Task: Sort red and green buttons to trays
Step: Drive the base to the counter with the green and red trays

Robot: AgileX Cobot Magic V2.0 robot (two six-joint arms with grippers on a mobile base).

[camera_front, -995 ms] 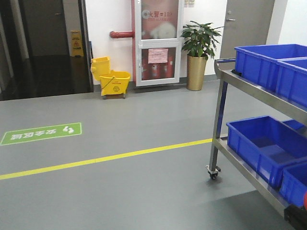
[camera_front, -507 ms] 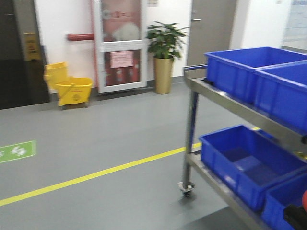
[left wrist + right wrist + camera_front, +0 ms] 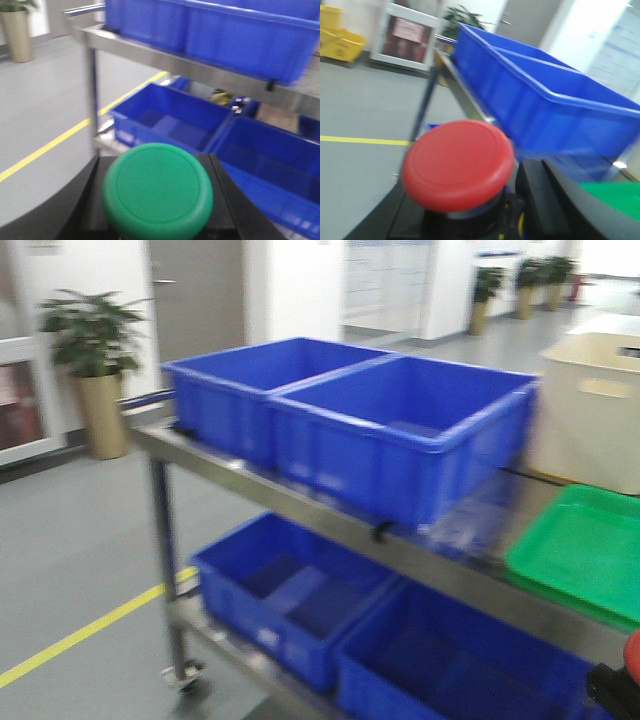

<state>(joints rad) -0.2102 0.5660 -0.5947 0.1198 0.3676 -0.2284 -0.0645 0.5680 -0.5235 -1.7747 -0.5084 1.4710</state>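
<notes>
Facing a two-level steel surface (image 3: 450,580) on wheels, frames blurred. On it, four blue crates (image 3: 400,440), two up top and two below; one cream tub (image 3: 590,410) at the far end; one green tray (image 3: 585,555) just beside the tub, bare as far as visible. No red tray in view. One green button (image 3: 157,192) clamped in the left hand (image 3: 154,159), black fingers (image 3: 75,210) either side of it, held in the air short of the lower crates. One red button (image 3: 457,162) gripped likewise in the right hand (image 3: 466,186), about level with the upper crates, a corner of the green tray showing just past it. Likely hazards from here: clipping the surface's edge or a crate rim on the approach and knocking a button loose; letting go over a blue crate instead of a tray; dropping red into the green tray, the only tray on show.
</notes>
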